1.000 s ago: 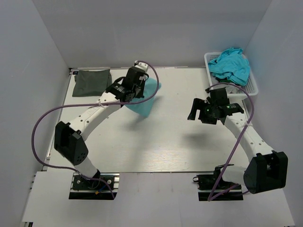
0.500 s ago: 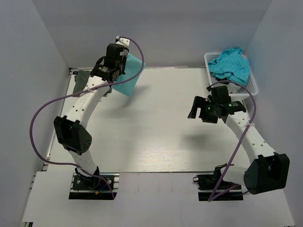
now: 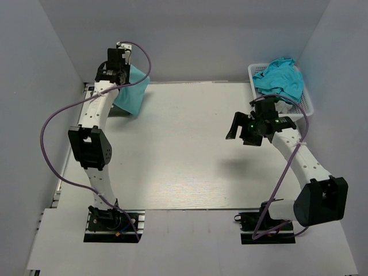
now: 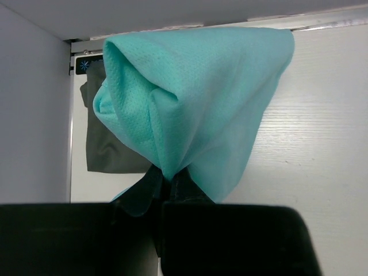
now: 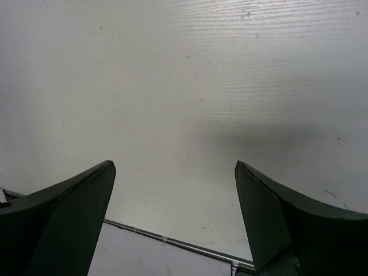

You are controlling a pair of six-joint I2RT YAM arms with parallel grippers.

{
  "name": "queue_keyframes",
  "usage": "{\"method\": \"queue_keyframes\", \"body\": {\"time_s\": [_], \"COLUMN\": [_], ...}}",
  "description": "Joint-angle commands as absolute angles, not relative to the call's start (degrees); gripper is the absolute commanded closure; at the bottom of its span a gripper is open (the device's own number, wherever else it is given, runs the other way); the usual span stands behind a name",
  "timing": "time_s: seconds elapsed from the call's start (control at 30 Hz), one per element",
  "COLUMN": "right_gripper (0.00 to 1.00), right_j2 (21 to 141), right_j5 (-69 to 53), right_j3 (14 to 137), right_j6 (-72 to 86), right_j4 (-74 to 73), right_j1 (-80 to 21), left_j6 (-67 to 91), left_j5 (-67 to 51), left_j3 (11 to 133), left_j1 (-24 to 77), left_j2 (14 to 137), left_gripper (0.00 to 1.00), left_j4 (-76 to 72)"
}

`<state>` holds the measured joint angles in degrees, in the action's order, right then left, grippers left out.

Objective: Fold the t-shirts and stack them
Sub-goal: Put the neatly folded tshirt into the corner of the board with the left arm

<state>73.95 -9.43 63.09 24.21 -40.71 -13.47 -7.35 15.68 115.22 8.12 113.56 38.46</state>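
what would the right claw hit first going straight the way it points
Probably the table: the right claw is open, and its wrist view shows only bare tabletop ahead.

White arms [image 3: 95,112], black joints [image 3: 89,148], purple cables [image 3: 41,138]

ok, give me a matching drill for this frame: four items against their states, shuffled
Items:
1. teal t-shirt
2. olive t-shirt
3. right gripper
4. basket

States:
A. open above the bare table
B. lies folded at the far left corner of the table
C. holds crumpled teal cloth
D. hangs pinched in the left gripper

Pairs: 1-D, 2-B, 3-A, 4-C
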Motion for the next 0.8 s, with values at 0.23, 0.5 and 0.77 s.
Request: {"method": "queue_keyframes", "body": {"time_s": [0.23,0.5,0.77], "right_gripper": [0.1,0.1,0.1], "right_j2": [77.8,79.5,81.6], "right_j5": [-9.3,-9.6,-10.0], "right_j3": [67.2,70.2,72.9], "right_j6": [26.0,26.2,26.5], "right_j4": [-42.1,-42.3,-42.3], "right_j1": [-13.2,-13.3,-13.4], "left_j6": [-7.6,-6.4,-4.5], "left_j5": [9.4,5.9,5.9], "left_j3": [121.5,128.1,128.8], "left_j1": [0.2,-5.0,-9.3], "left_j2": [117.1,124.8,129.6], "left_gripper": [1.0,1.0,1.0], "left_j4": [38.0,37.4,34.4]}}
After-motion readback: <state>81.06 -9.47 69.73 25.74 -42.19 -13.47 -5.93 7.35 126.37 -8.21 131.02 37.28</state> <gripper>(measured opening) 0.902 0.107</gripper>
